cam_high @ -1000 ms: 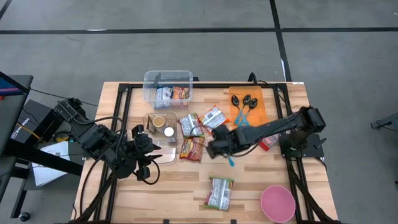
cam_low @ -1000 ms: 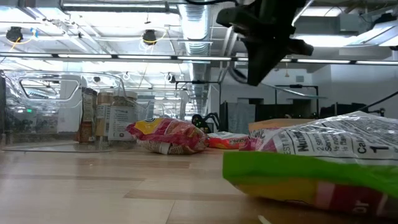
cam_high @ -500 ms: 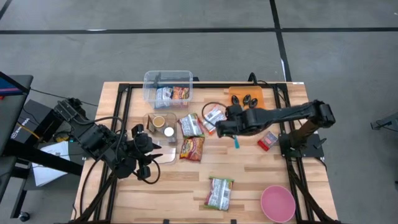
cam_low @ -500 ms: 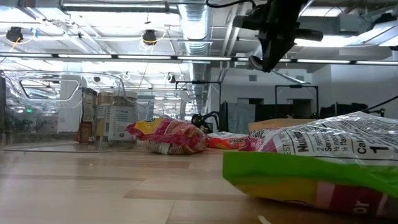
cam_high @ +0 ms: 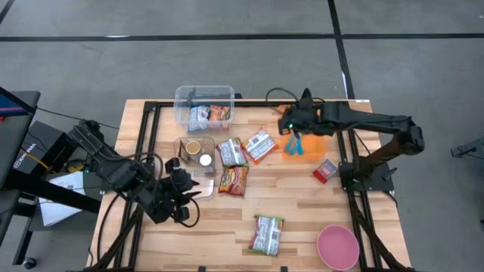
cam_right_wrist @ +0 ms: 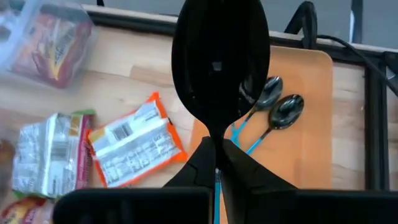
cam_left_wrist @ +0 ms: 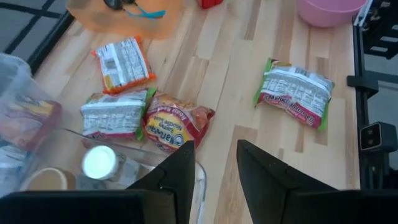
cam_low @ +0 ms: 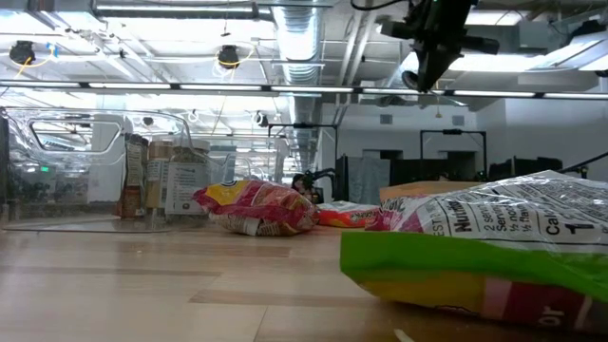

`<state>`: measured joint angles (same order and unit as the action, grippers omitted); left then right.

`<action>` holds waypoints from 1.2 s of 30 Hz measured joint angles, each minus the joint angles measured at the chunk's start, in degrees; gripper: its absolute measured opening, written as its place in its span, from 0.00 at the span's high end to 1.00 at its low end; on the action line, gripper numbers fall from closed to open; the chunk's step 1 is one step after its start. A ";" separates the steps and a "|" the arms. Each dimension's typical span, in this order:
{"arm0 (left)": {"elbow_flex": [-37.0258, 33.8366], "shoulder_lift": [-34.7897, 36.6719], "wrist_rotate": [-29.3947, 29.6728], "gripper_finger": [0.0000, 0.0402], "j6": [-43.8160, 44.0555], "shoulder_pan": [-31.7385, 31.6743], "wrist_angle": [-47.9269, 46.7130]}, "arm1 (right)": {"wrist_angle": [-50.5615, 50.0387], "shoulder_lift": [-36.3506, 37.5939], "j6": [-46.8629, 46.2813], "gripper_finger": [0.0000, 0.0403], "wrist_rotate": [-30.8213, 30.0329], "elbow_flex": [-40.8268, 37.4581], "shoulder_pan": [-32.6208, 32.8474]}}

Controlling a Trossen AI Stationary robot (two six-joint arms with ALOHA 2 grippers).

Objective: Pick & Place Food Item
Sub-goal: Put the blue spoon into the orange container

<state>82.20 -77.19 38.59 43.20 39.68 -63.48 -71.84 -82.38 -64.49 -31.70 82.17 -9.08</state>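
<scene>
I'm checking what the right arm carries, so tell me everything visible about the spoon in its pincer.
The spoon has a glossy black oval bowl and a thin bright blue handle, plastic by its look. The right pincer is shut on the handle just under the bowl, so the bowl stands out past the fingertips. In the high view the blue handle hangs over the orange cutting board at the table's far right. Nothing but the pincer touches it. Three similar spoons lie on the board beneath.
</scene>
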 joint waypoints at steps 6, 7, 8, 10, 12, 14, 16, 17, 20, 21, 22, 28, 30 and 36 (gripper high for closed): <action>-5.04 -0.04 0.00 0.72 0.85 0.00 6.39 | 1.05 0.78 4.64 1.00 4.16 0.02 -5.92; -5.27 -0.04 0.00 0.72 0.85 0.00 6.98 | 1.09 0.78 6.12 1.00 4.87 -0.02 -7.15; -5.39 -0.04 0.11 0.72 0.85 0.00 7.61 | 1.93 0.76 7.52 1.00 5.65 -0.45 -8.27; -5.41 -0.04 1.30 0.72 0.85 0.00 8.73 | 6.36 1.36 9.81 1.00 8.46 -3.38 -10.39; -5.41 0.04 2.93 0.72 0.85 0.00 9.70 | 10.40 3.01 10.73 1.00 11.53 -8.06 -12.29; -5.41 0.52 3.45 0.72 0.83 0.00 10.13 | 13.43 5.49 9.42 1.00 13.17 -13.21 -13.54; -5.41 1.24 3.59 0.72 0.83 0.00 10.71 | 16.37 8.36 7.16 1.00 13.93 -18.75 -14.01; -5.41 1.59 3.63 0.72 0.83 0.00 10.83 | 17.26 10.00 5.42 1.00 13.89 -21.14 -14.04; -5.41 2.67 4.67 0.72 0.84 0.00 10.69 | 19.75 14.83 -0.36 1.00 13.91 -27.39 -14.01; -5.41 3.05 5.52 0.72 0.77 0.00 10.67 | 20.32 16.00 -2.11 1.00 13.90 -29.32 -14.28; -5.41 3.48 6.50 0.72 0.79 0.00 10.66 | 21.62 16.97 -3.91 1.00 13.92 -30.96 -14.73; -5.41 6.52 9.15 0.72 0.70 -1.29 10.59 | 35.81 20.64 -12.30 1.00 13.75 -38.34 -19.23; -5.41 7.41 9.18 0.72 0.76 -2.06 10.68 | 37.76 20.12 -13.53 1.00 13.76 -39.37 -20.58; -5.41 8.31 9.35 0.72 0.78 -3.82 11.70 | 39.00 16.68 -13.54 1.00 14.78 -39.54 -23.48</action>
<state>76.79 -68.88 47.94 43.99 35.87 -51.78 -32.84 -65.70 -78.03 -16.92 42.63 -32.56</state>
